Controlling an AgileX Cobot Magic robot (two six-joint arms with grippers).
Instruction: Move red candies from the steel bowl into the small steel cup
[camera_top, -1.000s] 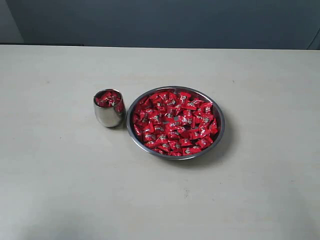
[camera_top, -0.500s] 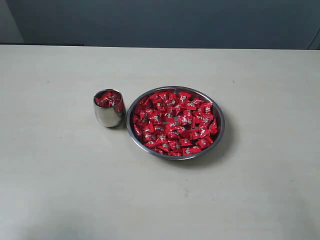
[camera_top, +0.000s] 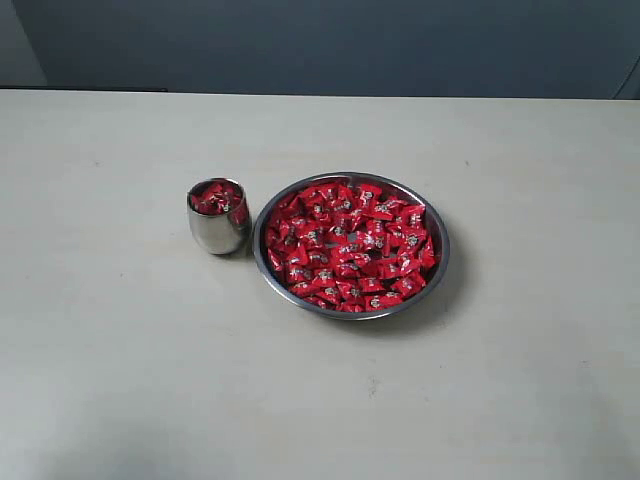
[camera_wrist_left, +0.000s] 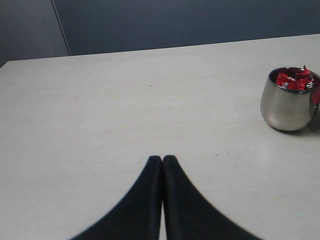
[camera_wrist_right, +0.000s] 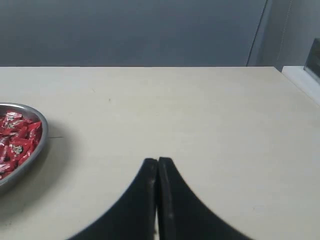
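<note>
Across the steel bowl (camera_top: 446, 252), in one full layer: red candies (camera_top: 350, 245), shiny-wrapped, each with a small pale mark. More of the same heaped to the rim of the small steel cup (camera_top: 217, 232), upright just beside the bowl, on its left in the exterior view; touching or a hair apart, cannot tell which. Both on a pale table (camera_top: 120, 380), with a dark wall (camera_top: 330, 45) beyond the bowl at the table's far edge. Left gripper (camera_wrist_left: 162, 159), seen from its own wrist camera: black fingers (camera_wrist_left: 145, 200) pressed flat together from tip down, fully closed, nothing pinched between, touching neither cup nor bowl, over bare tabletop on the cup's side of the bowl and well apart from the cup. Right gripper (camera_wrist_right: 157, 161), seen from its wrist camera: likewise closed tight, fingers (camera_wrist_right: 175, 205) flush against each other, empty, over bare tabletop on the side of the bowl away from the cup, clear of the bowl's rim, with a few candies in sight.
</note>
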